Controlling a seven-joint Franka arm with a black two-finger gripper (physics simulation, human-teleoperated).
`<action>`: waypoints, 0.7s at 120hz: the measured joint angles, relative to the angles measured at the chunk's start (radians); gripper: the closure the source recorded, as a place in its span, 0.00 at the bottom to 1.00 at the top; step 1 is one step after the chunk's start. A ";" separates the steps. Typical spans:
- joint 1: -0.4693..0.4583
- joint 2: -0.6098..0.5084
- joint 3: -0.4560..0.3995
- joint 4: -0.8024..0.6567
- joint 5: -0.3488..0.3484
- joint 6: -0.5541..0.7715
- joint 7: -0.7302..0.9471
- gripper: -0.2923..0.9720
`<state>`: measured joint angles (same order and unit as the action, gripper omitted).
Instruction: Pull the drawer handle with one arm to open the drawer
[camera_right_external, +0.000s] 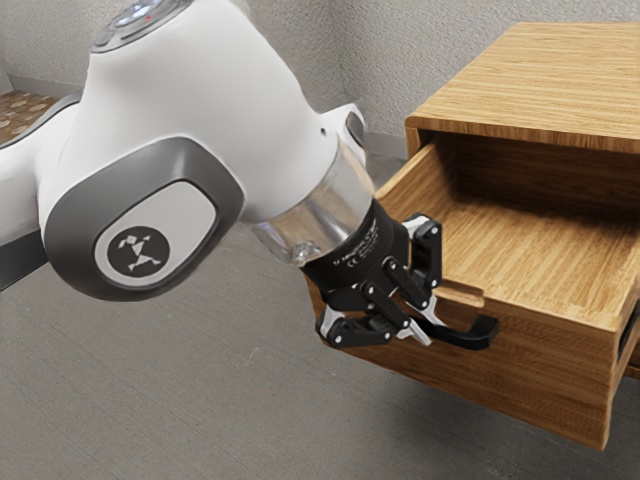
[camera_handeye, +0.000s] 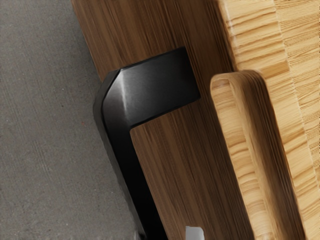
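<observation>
While the drawer (camera_right_external: 480, 370) stands well out of its cabinet (camera_right_external: 560, 70) at the exterior view's right, the gripper (camera_right_external: 375, 330) sits at the left end of the black handle (camera_right_external: 465, 332); whether it pinches the bar I cannot tell; pull straight along the drawer's travel, toward the bare floor (camera_right_external: 150, 400) at the exterior view's left. From the wrist, the handle bends off the drawer front (camera_handeye: 185, 175); keep off the top rim (camera_handeye: 245, 150) just beside it.

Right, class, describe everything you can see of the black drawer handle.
The drawer handle is a smooth, faintly glossy black bar with bevelled corners, standing off the wooden drawer front on short legs. The drawer is pulled well out of its cabinet. The gripper sits at one end of the bar; the other end is bare.
</observation>
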<state>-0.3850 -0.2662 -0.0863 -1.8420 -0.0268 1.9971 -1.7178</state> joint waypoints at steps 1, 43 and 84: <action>0.000 -0.001 0.000 -0.001 0.000 0.000 0.000 0.85; 0.003 -0.035 -0.013 -0.038 -0.001 0.005 -0.008 0.85; 0.004 -0.061 -0.014 -0.044 0.000 0.006 -0.014 0.78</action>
<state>-0.3811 -0.3272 -0.0999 -1.8858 -0.0264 2.0032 -1.7316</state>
